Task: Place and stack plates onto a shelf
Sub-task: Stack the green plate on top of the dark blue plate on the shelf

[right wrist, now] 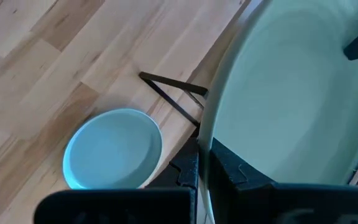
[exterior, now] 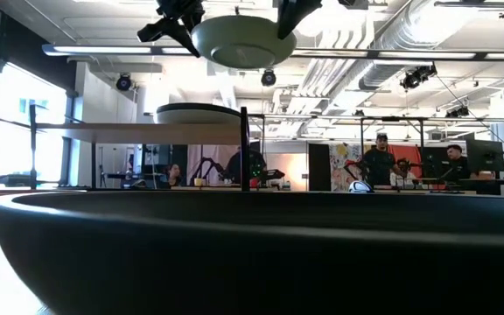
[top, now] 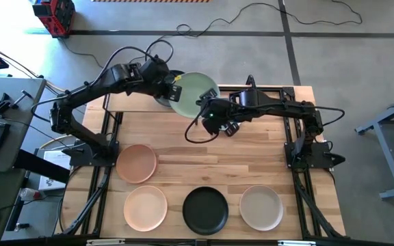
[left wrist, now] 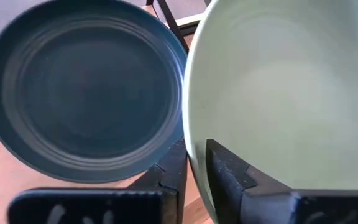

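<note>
Plates: eight were expected, but fewer showed; the pale green plate was in the air above the far edge of the table, held from two sides.
Left pincer: the left pincer was closed on the rim of the pale green plate, one finger inside the plate and one outside.
Right pincer: the right pincer was closed on the opposite rim of the same plate in the same way.
Height: in the low view the pale green plate hung above the shelf, apart from it.
Shelf: two stacked plates lay already on the shelf board; the left wrist view showed a dark plate there, just beside the green one.
Under the shelf: the right wrist view showed a pale blue plate on the table near a black leg of the frame.
Waiting plates: on the near side of the table lay a peach-pink plate, a beige plate, a black plate and a white plate, all apart from each other.
Handling: I judged the plates stiff, rather light, with a smooth matte surface that may slip; they could chip if dropped.
Where to hold: the raised rim seemed the best place, with one finger on each side of it.
</note>
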